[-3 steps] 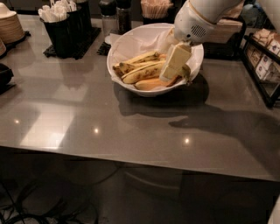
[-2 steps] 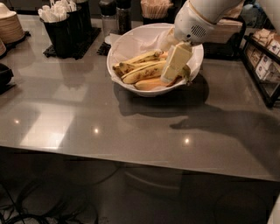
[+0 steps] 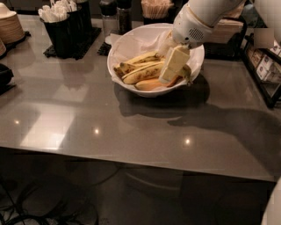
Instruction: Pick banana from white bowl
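The white bowl (image 3: 127, 48) stands at the back middle of the grey table, lined with crumpled white paper. In it lie several bananas; the longest, thickest yellow banana (image 3: 141, 73) lies across the middle, speckled brown, with shorter, browner bananas (image 3: 131, 61) behind it. A smooth orange-toned fruit (image 3: 149, 84) lies at the bowl's front. My gripper (image 3: 172, 70) reaches down into the right side of the bowl from the upper right, its cream fingers over the banana's right end and hiding it.
Black holders with white utensils (image 3: 66, 22) stand at the back left, stacked tan plates (image 3: 8, 26) at the far left. Shakers (image 3: 116, 15) and a straw cup (image 3: 154, 9) stand behind the bowl. A rack (image 3: 263, 66) stands at the right edge.
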Robot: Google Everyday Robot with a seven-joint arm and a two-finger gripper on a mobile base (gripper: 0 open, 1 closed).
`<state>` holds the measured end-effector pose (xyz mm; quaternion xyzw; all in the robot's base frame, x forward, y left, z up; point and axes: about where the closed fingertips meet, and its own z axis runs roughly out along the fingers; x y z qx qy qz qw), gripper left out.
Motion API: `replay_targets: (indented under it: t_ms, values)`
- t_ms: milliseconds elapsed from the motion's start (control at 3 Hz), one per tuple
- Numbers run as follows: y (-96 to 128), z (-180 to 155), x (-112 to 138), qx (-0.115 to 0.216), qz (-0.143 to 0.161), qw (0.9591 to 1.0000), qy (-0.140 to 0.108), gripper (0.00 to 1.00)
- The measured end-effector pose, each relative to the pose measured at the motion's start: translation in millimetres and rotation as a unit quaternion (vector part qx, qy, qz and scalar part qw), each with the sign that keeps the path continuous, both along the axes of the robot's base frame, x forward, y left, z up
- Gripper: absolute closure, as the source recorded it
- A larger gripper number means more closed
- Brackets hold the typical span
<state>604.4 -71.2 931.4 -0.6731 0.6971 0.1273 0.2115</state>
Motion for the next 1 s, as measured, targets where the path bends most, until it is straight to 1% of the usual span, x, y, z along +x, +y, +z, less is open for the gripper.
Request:
replay_targets:
  t_ms: [333, 1000]
  values:
    - [4, -8, 4, -0.001, 0.003, 1.0000, 0.008, 0.26]
    - [6, -26, 8, -0.003, 0.005, 0.9996, 0.027, 0.34]
